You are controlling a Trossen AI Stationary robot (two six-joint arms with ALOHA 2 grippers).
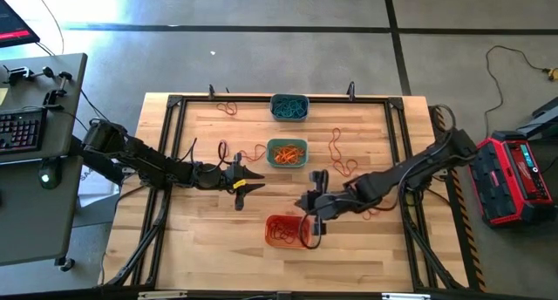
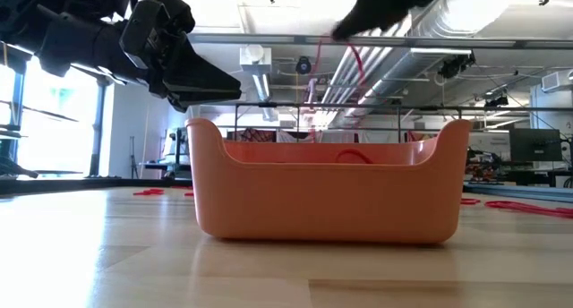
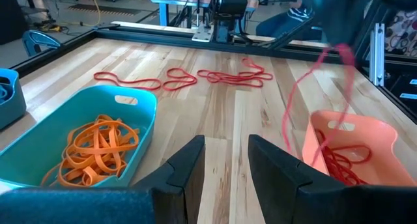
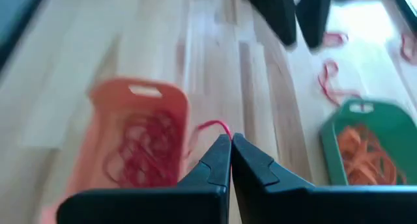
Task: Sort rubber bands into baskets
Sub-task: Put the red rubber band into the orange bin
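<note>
A red rubber band [image 3: 296,113] dangles from the right gripper [image 4: 230,146], whose fingers are pinched tight on it well above the table beside the orange basket [image 1: 286,231]. Only the left wrist view shows its full hanging length; from overhead it barely reads. Red bands already lie in that basket, orange ones in the teal basket [image 1: 287,153]. The left gripper [image 1: 253,179] hovers nearby, fingers parted and holding nothing.

Three baskets are set on the table [image 1: 209,239]: one [image 1: 289,107] at upper centre of the high view, one [image 1: 287,153] below it, one [image 1: 284,231] lowest, each holding rubber bands [image 1: 287,153]; loose bands [image 1: 342,156] lie right of the middle basket
</note>
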